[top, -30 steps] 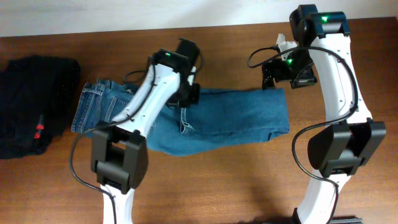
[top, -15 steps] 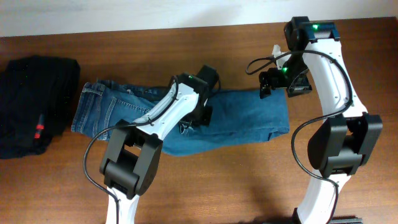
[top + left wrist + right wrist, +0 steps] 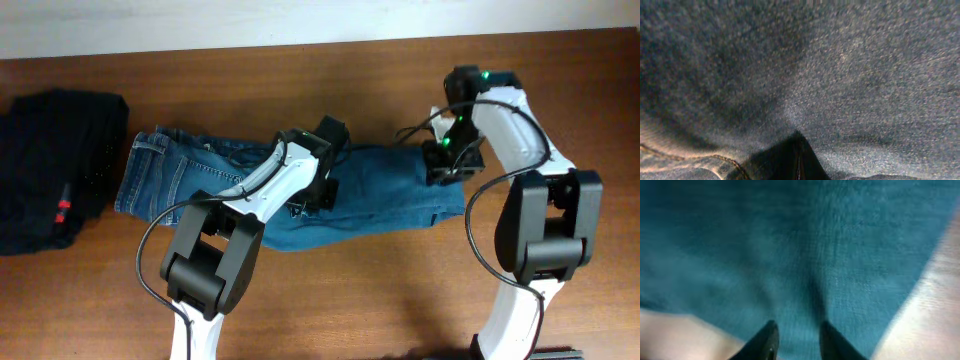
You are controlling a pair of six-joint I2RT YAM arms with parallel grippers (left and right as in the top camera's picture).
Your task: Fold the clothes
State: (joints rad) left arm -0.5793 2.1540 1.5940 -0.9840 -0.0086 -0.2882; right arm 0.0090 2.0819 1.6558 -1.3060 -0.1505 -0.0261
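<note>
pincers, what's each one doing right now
left pincer: shut, pressing on the jeans
right pincer: open, jaws apart above the jeans' leg end, no clear grip

Reaching up and rightward with the left arm (image 3: 262, 185) from its base at the near edge, white link slanting, wrist (image 3: 330, 132) bent over and aimed downward. Pinching the left gripper (image 3: 797, 161) tight, both dark tips pressed together with only a hairline between them. Arching the right arm (image 3: 522, 115) up from its own base, over the top and inward, green lamp (image 3: 487, 74) lit at the upper joint. Pointing the right gripper (image 3: 797, 342) downward, fingers (image 3: 769, 341) standing apart with a narrow gap, blurred in the wrist view.
</note>
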